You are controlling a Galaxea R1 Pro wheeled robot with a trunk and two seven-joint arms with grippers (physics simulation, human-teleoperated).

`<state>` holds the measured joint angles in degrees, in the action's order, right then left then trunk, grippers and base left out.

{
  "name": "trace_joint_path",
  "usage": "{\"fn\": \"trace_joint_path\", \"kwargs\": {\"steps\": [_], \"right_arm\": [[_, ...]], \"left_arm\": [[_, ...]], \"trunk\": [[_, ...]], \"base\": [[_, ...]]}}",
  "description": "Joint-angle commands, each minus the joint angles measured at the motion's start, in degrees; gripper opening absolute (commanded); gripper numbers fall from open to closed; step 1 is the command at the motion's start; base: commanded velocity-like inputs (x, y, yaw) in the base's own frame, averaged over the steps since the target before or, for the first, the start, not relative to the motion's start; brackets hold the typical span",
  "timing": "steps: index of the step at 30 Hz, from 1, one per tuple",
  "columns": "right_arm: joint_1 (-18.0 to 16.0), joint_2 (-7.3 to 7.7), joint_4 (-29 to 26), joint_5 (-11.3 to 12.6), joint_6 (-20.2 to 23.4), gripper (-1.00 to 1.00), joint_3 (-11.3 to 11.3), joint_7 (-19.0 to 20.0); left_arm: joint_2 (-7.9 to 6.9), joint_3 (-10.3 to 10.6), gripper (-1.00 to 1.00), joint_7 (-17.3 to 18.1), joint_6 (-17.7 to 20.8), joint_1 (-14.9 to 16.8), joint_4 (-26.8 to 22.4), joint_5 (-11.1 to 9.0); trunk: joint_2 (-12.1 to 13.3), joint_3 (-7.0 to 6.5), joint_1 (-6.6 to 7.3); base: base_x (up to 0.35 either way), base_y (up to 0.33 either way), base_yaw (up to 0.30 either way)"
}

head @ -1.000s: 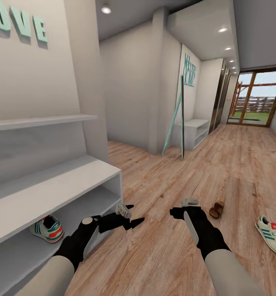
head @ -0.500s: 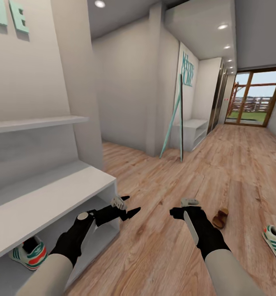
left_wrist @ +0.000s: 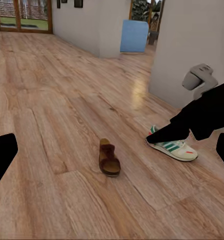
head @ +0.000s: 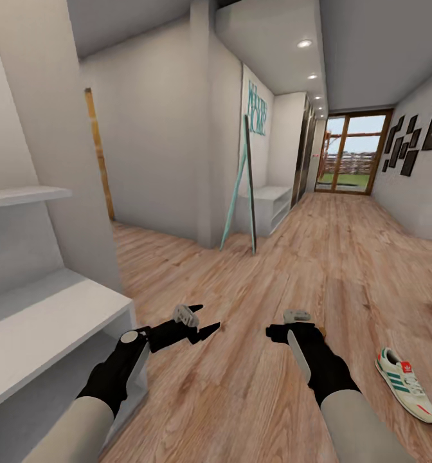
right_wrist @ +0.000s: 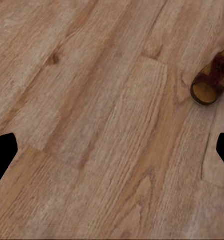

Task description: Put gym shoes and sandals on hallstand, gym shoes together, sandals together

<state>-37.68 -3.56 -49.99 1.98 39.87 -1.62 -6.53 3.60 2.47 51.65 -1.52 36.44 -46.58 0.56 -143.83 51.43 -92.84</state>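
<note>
Sneaker (head: 405, 384) on the corridor floor (head: 344, 270), lying flat at the robot's right and well apart from the hallstand (head: 42, 321); white, with teal side stripes and an orange-red toe and heel. In the left wrist view the same gym shoe (left_wrist: 174, 148) lies near a dark-brown sandal (left_wrist: 109, 159), the two apart on the planks. The right wrist view catches that sandal (right_wrist: 212, 80), its tan insole ringed by dark straps.

Both arms reach forward and low over the floor. The left gripper (head: 202, 326) points ahead and to the right beside the hallstand's end, its two fingers spread apart and holding nothing. The right gripper (head: 292, 328) points down at the floor and to the left; in its own wrist view its two fingertips sit wide apart at the picture's edges with bare floor between, so it too is open and empty.

Since a second ago the camera has swung to the right: the hallstand has slid toward the left edge, the sneaker on its lower shelf has passed out of sight, and the right-hand wall with dark frames (head: 409, 138) has come in. The arms keep the same pose.
</note>
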Motion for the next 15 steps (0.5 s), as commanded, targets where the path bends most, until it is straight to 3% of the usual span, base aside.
{"fn": "trace_joint_path", "kwargs": {"steps": [1, 4, 10, 15], "right_arm": [[0.0, -0.04, -0.1, 0.2, 0.2, 1.0, -0.1, -0.2], [0.0, -0.04, 0.0, 0.2, 0.2, 1.0, -0.1, -0.2], [0.0, -0.04, 0.0, 0.2, 0.2, 1.0, -0.1, -0.2], [0.0, -0.04, 0.0, 0.2, 0.2, 1.0, -0.1, -0.2]], "left_arm": [[0.0, 0.0, 1.0, 0.1, -0.2, 0.0, 0.0, 0.1], [0.0, 0.0, 1.0, 0.1, -0.2, 0.0, 0.0, 0.1], [0.0, -0.2, 1.0, 0.1, -0.2, 0.0, 0.0, 0.1], [0.0, -2.9, 1.0, 0.1, -0.2, 0.0, 0.0, 0.1]], "trunk": [[0.0, 0.06, -0.02], [0.0, 0.06, -0.02], [0.0, 0.06, -0.02], [0.0, 0.06, -0.02]], "base": [[0.275, -0.254, -0.288], [0.273, -0.258, -0.21], [0.276, -0.261, -0.058], [0.33, -0.128, -0.006]]}}
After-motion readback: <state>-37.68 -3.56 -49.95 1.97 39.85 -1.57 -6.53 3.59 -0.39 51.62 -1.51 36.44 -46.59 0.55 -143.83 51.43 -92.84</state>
